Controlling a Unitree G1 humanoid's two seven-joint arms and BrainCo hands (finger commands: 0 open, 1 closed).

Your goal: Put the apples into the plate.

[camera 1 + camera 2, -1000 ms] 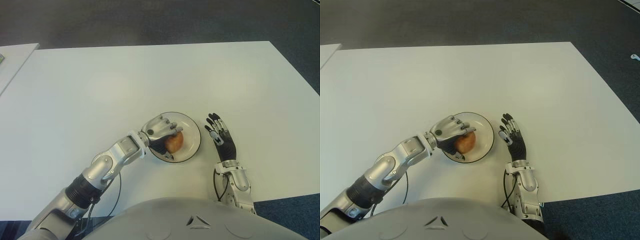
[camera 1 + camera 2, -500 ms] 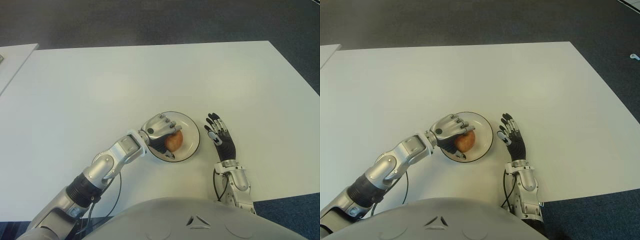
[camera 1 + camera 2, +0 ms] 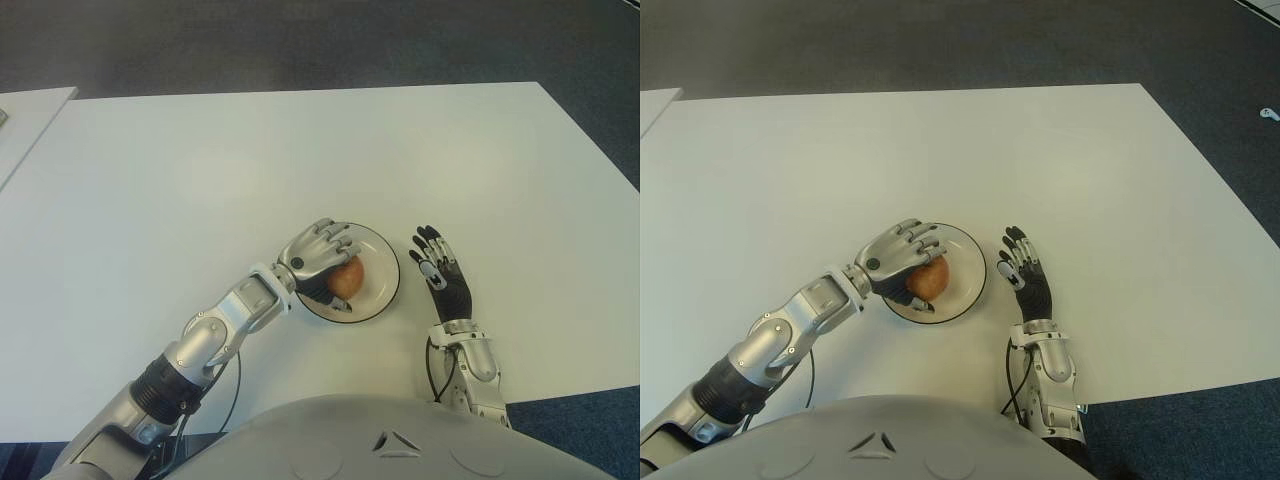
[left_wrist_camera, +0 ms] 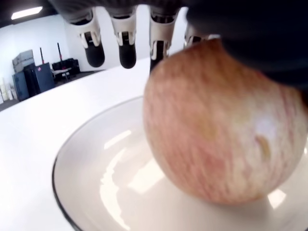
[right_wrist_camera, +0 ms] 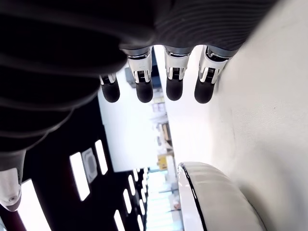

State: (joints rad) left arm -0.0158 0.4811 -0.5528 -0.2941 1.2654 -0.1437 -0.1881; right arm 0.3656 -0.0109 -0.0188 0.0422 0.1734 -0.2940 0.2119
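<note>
A red-yellow apple [image 3: 347, 278] sits inside the white, dark-rimmed plate [image 3: 384, 266] near the table's front edge. My left hand [image 3: 318, 250] hovers over the apple's left side with its fingers lifted and spread. In the left wrist view the apple [image 4: 221, 130] rests on the plate [image 4: 91, 173], and the fingertips [image 4: 126, 50] stand clear of it. My right hand [image 3: 440, 272] shows just right of the plate, fingers straight, holding nothing. The right wrist view has its fingers [image 5: 144, 89] extended beside the plate's rim [image 5: 192, 192].
The white table [image 3: 300, 150] stretches wide beyond the plate. A second white surface [image 3: 25, 115] shows at the far left edge. Dark floor lies behind and to the right of the table.
My left hand's fingers have come off the apple and risen a little up and back. The apple stays in the plate. My right hand has not moved.
</note>
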